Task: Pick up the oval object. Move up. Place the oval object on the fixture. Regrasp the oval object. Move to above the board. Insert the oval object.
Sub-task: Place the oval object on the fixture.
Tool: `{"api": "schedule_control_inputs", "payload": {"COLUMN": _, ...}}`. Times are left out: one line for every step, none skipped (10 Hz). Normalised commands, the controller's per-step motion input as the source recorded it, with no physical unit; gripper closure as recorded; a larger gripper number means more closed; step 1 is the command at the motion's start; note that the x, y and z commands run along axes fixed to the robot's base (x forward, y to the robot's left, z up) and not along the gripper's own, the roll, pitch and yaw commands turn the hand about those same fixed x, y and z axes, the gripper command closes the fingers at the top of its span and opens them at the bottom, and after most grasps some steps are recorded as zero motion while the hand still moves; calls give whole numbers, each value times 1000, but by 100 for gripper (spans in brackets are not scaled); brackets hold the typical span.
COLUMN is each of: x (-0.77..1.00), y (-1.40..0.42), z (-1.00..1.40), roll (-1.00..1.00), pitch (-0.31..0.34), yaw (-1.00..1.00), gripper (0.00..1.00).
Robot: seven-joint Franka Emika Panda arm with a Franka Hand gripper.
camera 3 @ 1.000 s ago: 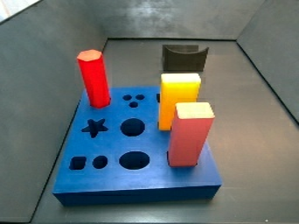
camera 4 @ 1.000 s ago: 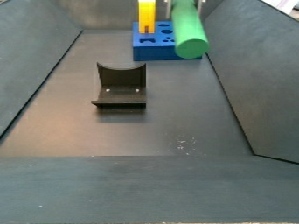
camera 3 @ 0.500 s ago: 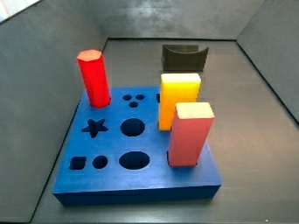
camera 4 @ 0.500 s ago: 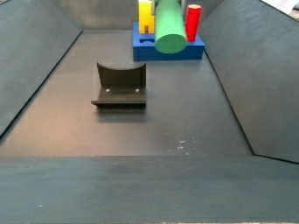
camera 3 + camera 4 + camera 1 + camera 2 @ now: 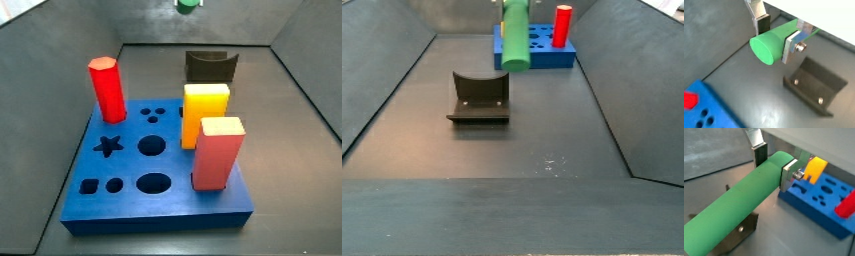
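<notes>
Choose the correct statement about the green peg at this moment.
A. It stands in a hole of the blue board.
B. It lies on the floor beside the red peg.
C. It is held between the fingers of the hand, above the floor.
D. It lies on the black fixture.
C. In both wrist views the hand has its silver fingers closed on the green peg, which hangs in the air above the fixture, not on the blue board.

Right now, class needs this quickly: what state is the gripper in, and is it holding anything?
Gripper: shut on the oval object, the green peg clamped between its silver fingers, held in the air near the fixture.
</notes>
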Motion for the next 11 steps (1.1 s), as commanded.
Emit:
{"api": "schedule_control_inputs", "payload": {"x": 1000, "y": -100, "z": -92, "roll": -1000, "pitch": 35, "yaw": 15, "gripper": 100}}
{"api": "schedule_control_inputs", "payload": {"x": 965, "y": -54, "z": -71, "roll": -1000, "pitch": 48, "yaw": 9, "gripper": 100}}
{"api": "schedule_control_inputs", "payload": {"x": 858, "y": -8, "z": -47, "roll": -1000, "pitch": 63, "yaw": -1, "gripper": 100}}
{"api": "schedule_control_inputs", "payload": {"x": 777, "y": 13, "z": -38, "roll": -1000, "pitch": 72, "yaw": -9, "gripper": 100}}
{"api": "schedule_control_inputs", "payload": {"x": 698, "y": 25, "z": -34, "roll": -1000, "pitch": 83, "yaw": -20, "gripper": 100}}
{"api": "schedule_control_inputs", "payload": {"x": 595, "y": 32, "z": -27, "roll": -1000, "pitch": 97, "yaw": -37, "gripper": 100}}
{"api": "schedule_control_inputs", "payload": {"x": 517, "y": 37, "z": -26, "roll": -1000, "pitch": 110, "yaw": -52, "gripper": 100}}
{"api": "schedule_control_inputs", "payload": {"x": 442, "y": 39, "z": -25, "roll": -1000, "pitch": 123, "yaw": -72, "gripper": 100}}
{"api": "schedule_control_inputs", "payload": {"x": 370, "y": 43, "z": -23, "roll": -1000, "pitch": 136, "yaw": -99, "gripper": 100}}
{"api": "schedule_control_inputs", "payload": {"x": 278, "y": 44, "z": -24, "roll": -891, "pitch": 140, "yaw": -133, "gripper": 100}}
{"api": "schedule_control_inputs", "payload": {"x": 215, "y": 47, "z": -25, "roll": -717, "pitch": 125, "yaw": -146, "gripper": 100}}
